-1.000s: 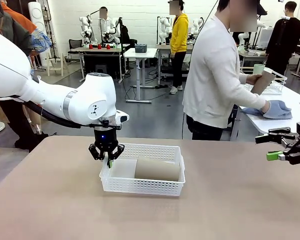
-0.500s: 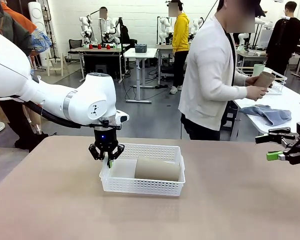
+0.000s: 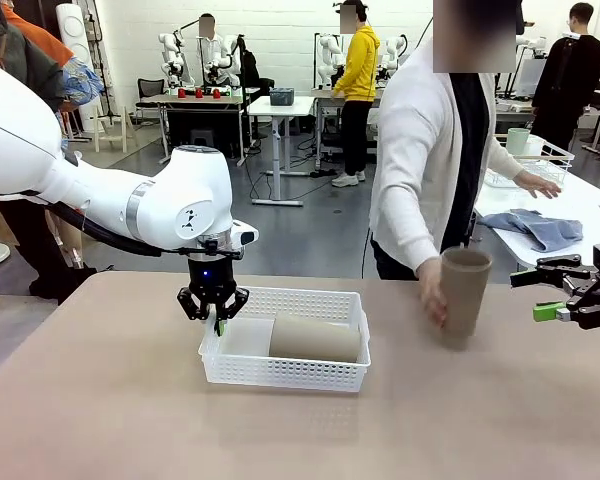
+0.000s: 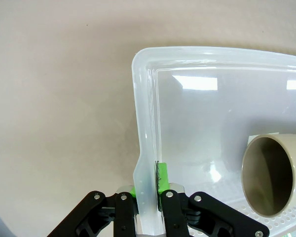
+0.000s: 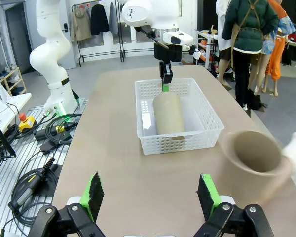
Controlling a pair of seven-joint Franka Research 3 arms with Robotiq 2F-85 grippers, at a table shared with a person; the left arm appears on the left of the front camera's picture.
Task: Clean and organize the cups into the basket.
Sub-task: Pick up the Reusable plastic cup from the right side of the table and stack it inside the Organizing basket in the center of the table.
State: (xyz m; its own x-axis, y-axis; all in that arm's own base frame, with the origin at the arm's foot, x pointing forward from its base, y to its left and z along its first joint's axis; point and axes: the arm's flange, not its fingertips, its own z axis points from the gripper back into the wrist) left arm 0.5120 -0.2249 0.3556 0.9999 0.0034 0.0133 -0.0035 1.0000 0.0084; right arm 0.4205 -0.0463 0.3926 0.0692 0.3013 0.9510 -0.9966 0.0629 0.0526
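Observation:
The white lattice basket (image 3: 280, 375) sits mid-table with one tan cup (image 3: 315, 340) lying on its side in it. My left gripper (image 3: 213, 318) is shut on the basket's left wall; in the left wrist view the fingers (image 4: 160, 178) pinch the rim of the basket (image 4: 187, 52) beside the cup's (image 4: 274, 175) open mouth. A person's hand holds a second tan cup (image 3: 464, 295) upright just above the table, left of my open right gripper (image 3: 570, 308). In the right wrist view that cup (image 5: 254, 153) is beyond my right gripper (image 5: 152, 192), right of the basket (image 5: 180, 143). A mint cup (image 3: 518, 139) stands in a wire basket.
The person stands at the table's far side, one arm stretched toward a white side table with a blue cloth (image 3: 540, 228) and the wire basket (image 3: 550, 165). Cables (image 5: 34, 182) lie on a metal panel past the table edge in the right wrist view.
The person turned from the side table and brought the tan cup down toward my table near the right gripper. Neither arm has moved.

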